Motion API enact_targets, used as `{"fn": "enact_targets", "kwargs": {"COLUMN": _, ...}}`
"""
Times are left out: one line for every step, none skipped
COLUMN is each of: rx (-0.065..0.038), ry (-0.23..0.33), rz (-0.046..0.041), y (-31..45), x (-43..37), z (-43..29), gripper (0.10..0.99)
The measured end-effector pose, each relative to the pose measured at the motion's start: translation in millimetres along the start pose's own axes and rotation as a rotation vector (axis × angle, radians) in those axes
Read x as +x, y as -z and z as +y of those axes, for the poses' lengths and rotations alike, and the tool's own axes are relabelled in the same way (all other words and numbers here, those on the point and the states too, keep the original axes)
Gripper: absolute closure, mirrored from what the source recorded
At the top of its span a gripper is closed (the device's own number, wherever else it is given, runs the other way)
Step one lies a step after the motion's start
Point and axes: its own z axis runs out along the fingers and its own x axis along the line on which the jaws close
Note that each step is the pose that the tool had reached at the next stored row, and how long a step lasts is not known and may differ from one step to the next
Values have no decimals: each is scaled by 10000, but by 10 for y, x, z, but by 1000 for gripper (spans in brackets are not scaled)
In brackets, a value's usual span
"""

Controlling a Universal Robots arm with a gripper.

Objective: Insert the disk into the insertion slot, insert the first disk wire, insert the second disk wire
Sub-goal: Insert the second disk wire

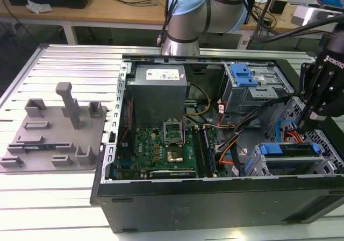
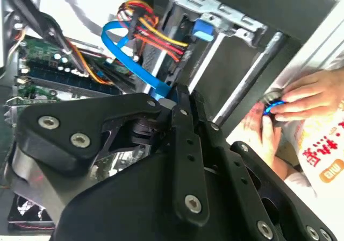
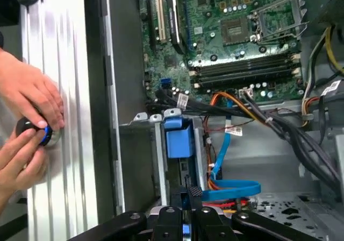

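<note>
One big computer case (image 1: 215, 198) is lying open on the counter (image 1: 59, 203). One disk (image 1: 279, 149) is sitting inside the one insertion slot (image 1: 328, 144), at the exterior view's right. One gripper (image 3: 192, 195) is hanging just over it; it is nearly closed, but I cannot tell whether it is holding the one blue wire (image 3: 234, 187). Two hands (image 3: 27, 98) are resting on a button (image 3: 40, 134). The wire might be catching on other cables, or its plug bending if pushed in crooked.

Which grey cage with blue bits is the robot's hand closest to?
The low cage by the case's near wall; the gripper hangs right above it. The taller cage with the blue latch stands farther off.
</note>
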Motion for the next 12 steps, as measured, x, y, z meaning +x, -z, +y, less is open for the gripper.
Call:
{"fn": "enact_targets", "kwargs": {"rx": -6, "ry": 8, "rz": -87, "y": -3, "x": 4, "z": 34, "gripper": 925}}
{"fn": "enact_targets", "kwargs": {"rx": -11, "ry": 25, "rz": -267, "y": -9, "x": 8, "z": 80, "gripper": 925}}
{"fn": "enact_targets", "kwargs": {"rx": 9, "ry": 48, "rz": -601, "y": -13, "x": 11, "z": 105, "gripper": 925}}
{"fn": "enact_targets", "kwargs": {"rx": 24, "ry": 60, "rz": -791, "y": -14, "x": 12, "z": 112, "gripper": 925}}
{"fn": "enact_targets", "kwargs": {"rx": 46, "ry": 70, "rz": -978, "y": -14, "x": 14, "z": 118, "gripper": 925}}
{"fn": "enact_targets", "kwargs": {"rx": 76, "ry": 77, "rz": -1124, "y": -15, "x": 16, "z": 119, "gripper": 925}}
{"fn": "enact_targets", "kwargs": {"rx": 118, "ry": 81, "rz": -1269, "y": -17, "x": 21, "z": 119, "gripper": 925}}
{"fn": "enact_targets", "kwargs": {"rx": 216, "ry": 82, "rz": -1380, "y": -18, "x": 28, "z": 119, "gripper": 925}}
{"fn": "enact_targets", "kwargs": {"rx": 327, "ry": 88, "rz": -1426, "y": -19, "x": 33, "z": 119, "gripper": 925}}
{"fn": "enact_targets", "kwargs": {"rx": 480, "ry": 101, "rz": -1472, "y": -21, "x": 39, "z": 118, "gripper": 925}}
{"fn": "enact_targets", "kwargs": {"rx": 577, "ry": 127, "rz": -1499, "y": -23, "x": 44, "z": 117, "gripper": 925}}
{"fn": "enact_targets", "kwargs": {"rx": 628, "ry": 156, "rz": -1513, "y": -25, "x": 48, "z": 116, "gripper": 925}}
